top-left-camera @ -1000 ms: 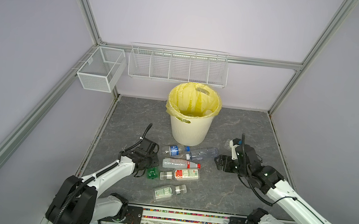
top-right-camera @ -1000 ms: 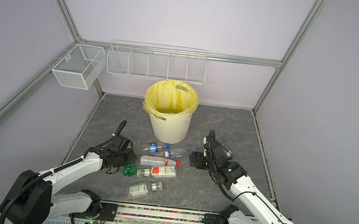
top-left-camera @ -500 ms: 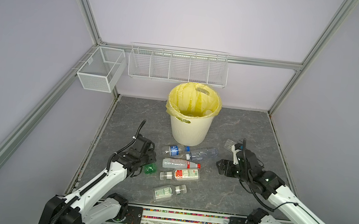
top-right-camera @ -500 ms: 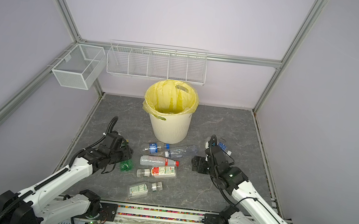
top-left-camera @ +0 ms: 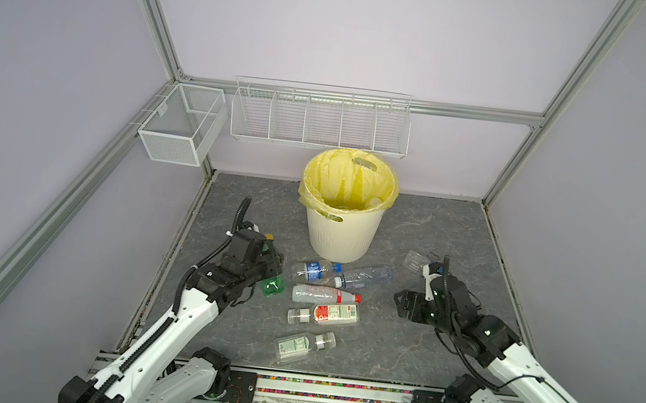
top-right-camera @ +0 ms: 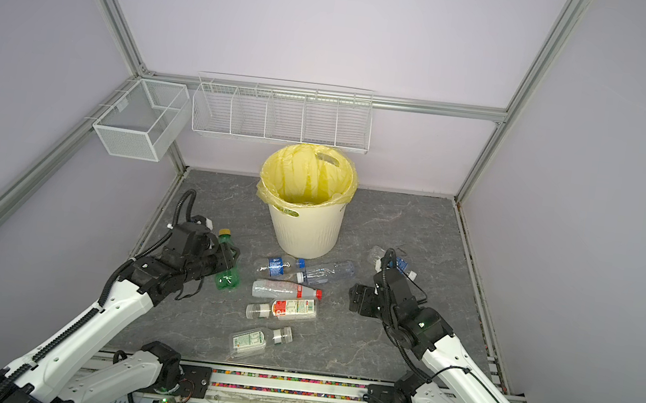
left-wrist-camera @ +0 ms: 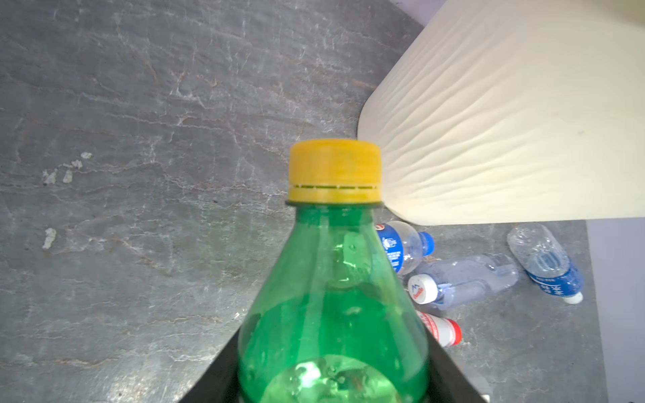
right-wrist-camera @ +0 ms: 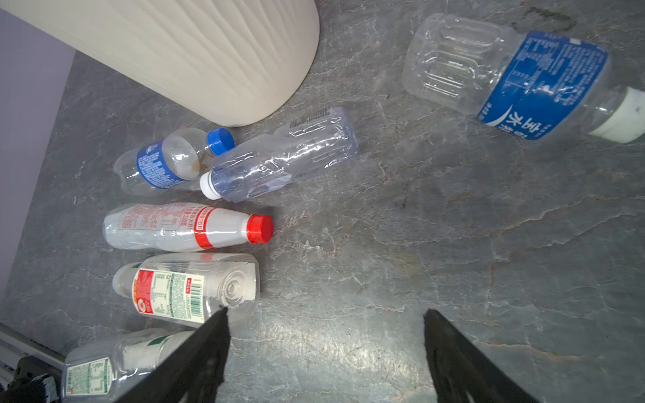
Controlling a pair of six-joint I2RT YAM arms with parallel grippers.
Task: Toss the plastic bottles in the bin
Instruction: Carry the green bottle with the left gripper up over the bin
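My left claw (top-right-camera: 228, 261) is clamped narrow around the body of a green bottle (left-wrist-camera: 331, 307), whose yellow cap (left-wrist-camera: 334, 171) points straight away from my wrist. Past that cap, off toward my right arm, stands the bin (top-left-camera: 340, 234), cream and ribbed, lined with a yellow bag (top-left-camera: 351, 181).

My right claw (right-wrist-camera: 324, 314) gapes wide and grips nothing; its fingers (right-wrist-camera: 206, 349) hang over the grey floor (right-wrist-camera: 453, 244). Just off one fingertip lies a red-labelled bottle (right-wrist-camera: 174, 291). Beyond it lies a red-capped bottle (right-wrist-camera: 181, 226), then a blue-capped bottle (right-wrist-camera: 164, 164) and a clear white-capped bottle (right-wrist-camera: 282, 157), just beside each other at the bin's foot. A green-labelled bottle (right-wrist-camera: 90, 377) lies nearer my base. On the claw's other side, apart from that cluster, lies a blue-labelled bottle (right-wrist-camera: 516, 80).
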